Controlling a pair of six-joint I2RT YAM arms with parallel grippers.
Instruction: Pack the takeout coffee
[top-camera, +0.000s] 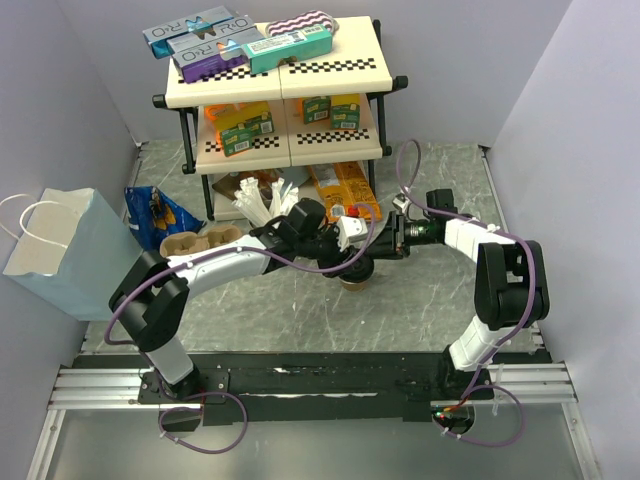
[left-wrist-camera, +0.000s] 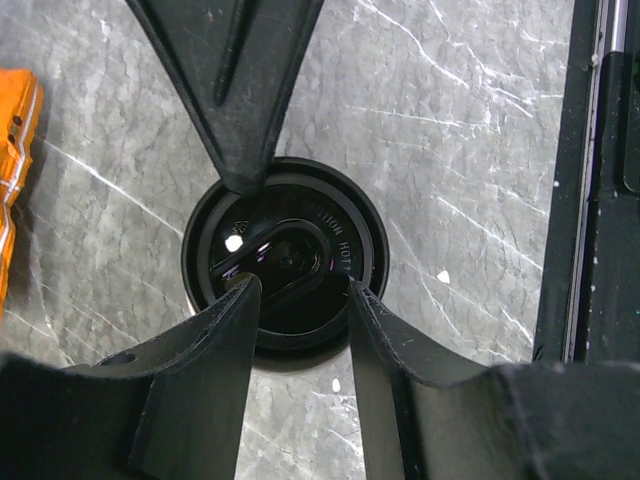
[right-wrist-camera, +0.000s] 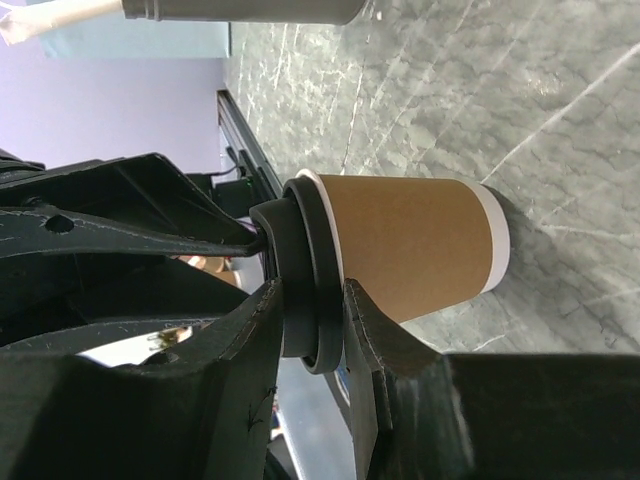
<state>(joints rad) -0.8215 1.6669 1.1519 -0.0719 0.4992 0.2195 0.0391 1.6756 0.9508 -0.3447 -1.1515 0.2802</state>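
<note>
Takeout coffee, a small tan kraft paper cup (top-camera: 353, 282) with a round black plastic lid (left-wrist-camera: 335, 235), stands upright on your grey marbled table (top-camera: 300, 320). It is in front of the cream two-tier shelf rack (top-camera: 362, 50), a little right of the rack's middle, on the side nearer the arm bases.

Your right gripper (right-wrist-camera: 312, 300) comes in from the rack's right-hand side. Its jaws are narrow and stand open around the lid's rim: one finger lies over the top of the rim and the other sits under it against the cup wall. In the left wrist view that upper finger (left-wrist-camera: 230, 90) points down onto the rim's edge.

Your left gripper (left-wrist-camera: 300, 290) reaches over from the rack's left-hand side and sits above the lid. Its jaws are slightly parted and nothing is clamped between them. Their tips are over the lid's raised centre, and the right wrist view shows one tip meeting the lid's top.

A brown moulded-pulp cup carrier (top-camera: 200, 240) lies in front of the rack's left leg. A pale blue paper bag (top-camera: 65, 255) stands well left of the rack, and an orange packet (top-camera: 340, 185) lies under its lower shelf.
</note>
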